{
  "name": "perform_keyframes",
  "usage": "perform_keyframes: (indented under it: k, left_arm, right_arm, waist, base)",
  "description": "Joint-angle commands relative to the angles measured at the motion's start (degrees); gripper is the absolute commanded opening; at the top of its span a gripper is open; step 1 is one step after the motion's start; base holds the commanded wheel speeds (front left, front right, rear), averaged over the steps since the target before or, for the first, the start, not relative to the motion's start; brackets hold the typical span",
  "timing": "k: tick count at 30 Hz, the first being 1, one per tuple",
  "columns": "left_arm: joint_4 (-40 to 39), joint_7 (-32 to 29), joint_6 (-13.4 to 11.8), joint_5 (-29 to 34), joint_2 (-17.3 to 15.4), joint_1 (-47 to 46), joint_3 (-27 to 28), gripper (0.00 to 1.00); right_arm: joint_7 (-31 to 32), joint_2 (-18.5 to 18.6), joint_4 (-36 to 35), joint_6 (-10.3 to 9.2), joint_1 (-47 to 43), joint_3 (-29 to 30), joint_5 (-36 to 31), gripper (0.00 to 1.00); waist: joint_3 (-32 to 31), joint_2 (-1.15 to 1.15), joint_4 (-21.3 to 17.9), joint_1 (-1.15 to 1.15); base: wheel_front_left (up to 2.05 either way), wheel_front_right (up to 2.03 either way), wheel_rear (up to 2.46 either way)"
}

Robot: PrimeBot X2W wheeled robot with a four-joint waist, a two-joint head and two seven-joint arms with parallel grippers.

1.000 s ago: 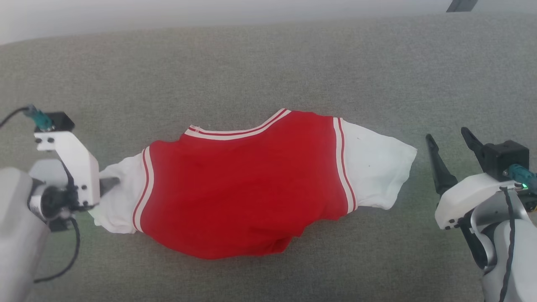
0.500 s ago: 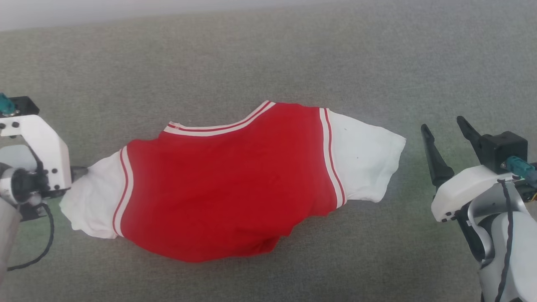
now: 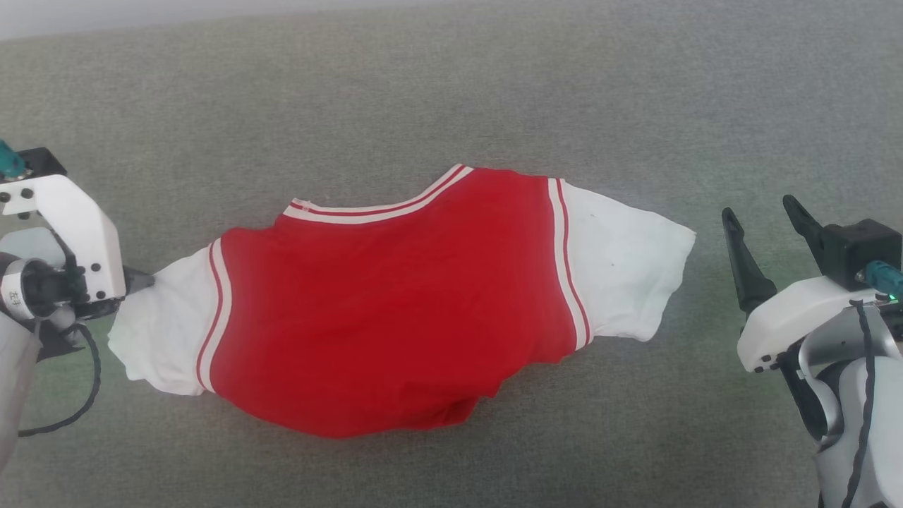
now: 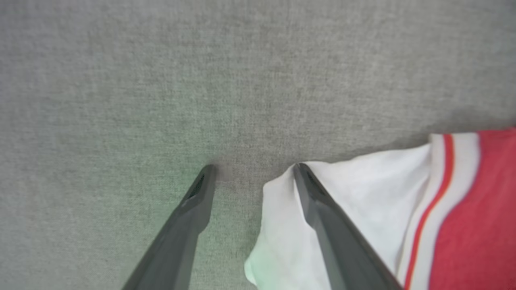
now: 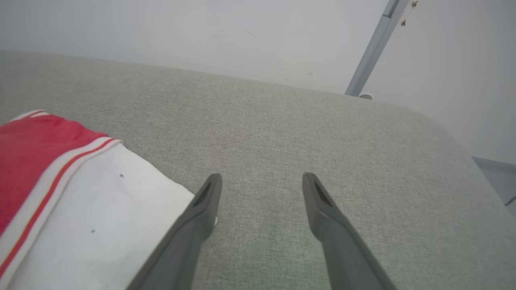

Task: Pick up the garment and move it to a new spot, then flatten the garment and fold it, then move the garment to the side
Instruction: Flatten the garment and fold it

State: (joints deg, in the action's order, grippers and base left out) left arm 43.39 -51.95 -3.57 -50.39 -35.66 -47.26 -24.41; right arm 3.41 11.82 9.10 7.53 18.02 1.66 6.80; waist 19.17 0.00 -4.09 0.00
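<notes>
A grey cloth surface (image 3: pixel 451 92) spreads across the head view, and its far edge meets a pale wall (image 5: pixel 201 32) in the right wrist view. The shirt (image 3: pixel 395 317) lies in the middle of it, collar away from the robot and red body up. One white sleeve points toward each arm, and the near hem is bunched and rounded.

The left gripper (image 4: pixel 254 167) is low at the left sleeve's end, its fingers spread wide. In its wrist view one finger (image 4: pixel 334 233) lies over the white sleeve (image 4: pixel 363 193) and the other (image 4: pixel 181 229) is over bare cloth just beside it. The sleeve's edge sits between them, unpinched.

The right gripper (image 3: pixel 758 206) is just past the right sleeve's end, also wide open and holding nothing. In its wrist view the nearer finger (image 5: pixel 189 233) overlaps the sleeve's corner.

A slanted metal bar (image 5: pixel 373 48) stands against the wall. A few dark specks (image 3: pixel 612 265) mark the right sleeve.
</notes>
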Motion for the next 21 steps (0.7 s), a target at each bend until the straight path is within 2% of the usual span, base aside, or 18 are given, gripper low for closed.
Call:
perform_keyframes:
  k: [1,8,10,13,15,16,18,19,21]
  left_arm:
    - [0.1,-1.8,-0.4,-0.5,0.9,1.6,-1.2,1.0]
    - [-4.8,-4.3,-2.0,-0.1,0.1,2.3,-1.9,1.0]
    - [-5.1,-4.8,-2.3,0.3,-0.1,3.3,-2.5,0.96]
    - [-4.4,-4.3,-3.2,-0.4,0.7,4.7,-2.3,0.7]
    - [-4.0,-3.7,-2.0,-1.0,1.2,5.8,-2.5,0.17]
    - [-3.8,-2.6,-1.4,-1.3,1.6,5.9,-2.1,0.0]
    - [-3.4,-2.7,-0.6,-2.1,2.1,6.2,-2.0,0.0]
    - [-3.0,-1.8,0.8,-2.1,2.4,6.7,-2.0,0.0]
    - [-2.3,-0.8,1.7,-2.6,2.6,6.5,-1.6,0.0]
  right_arm:
    - [0.2,0.2,-0.4,-0.08,-0.3,0.0,-0.4,1.0]
    - [0.6,-0.2,-0.8,-0.08,-0.5,-0.1,-0.5,1.0]
    - [0.9,-0.4,-0.8,-0.08,-0.4,-0.3,-0.3,1.0]
    - [1.7,-0.2,-0.7,-0.08,-0.1,-0.8,0.3,1.0]
    - [2.6,0.0,-0.6,-0.09,0.0,-1.4,1.2,1.0]
    - [3.4,0.1,-0.6,-0.08,0.1,-1.9,1.8,1.0]
    - [4.4,0.4,-0.5,-0.08,0.1,-2.6,2.5,1.0]
    - [7.1,1.0,-0.5,-0.08,-0.1,-3.7,4.3,1.0]
    - [10.6,2.0,-0.8,-0.08,-0.3,-5.0,6.2,1.0]
  waist:
    - [-0.1,0.0,0.3,0.0]
    - [0.0,0.0,0.9,0.0]
    - [0.1,0.0,0.9,0.0]
    - [0.4,0.0,0.8,0.0]
    - [0.7,0.0,0.6,0.0]
    - [0.8,0.0,0.5,0.0]
    - [1.0,0.0,0.4,0.0]
    - [1.2,0.0,0.3,0.0]
    - [1.4,0.0,0.4,0.0]
  base:
    - [0.0,0.0,0.0]
    - [0.0,0.0,0.0]
    - [0.0,0.0,0.0]
    - [0.0,0.0,0.0]
    - [0.0,0.0,0.0]
    - [0.0,0.0,0.0]
    - [0.0,0.0,0.0]
    - [0.0,0.0,0.0]
    - [0.0,0.0,0.0]
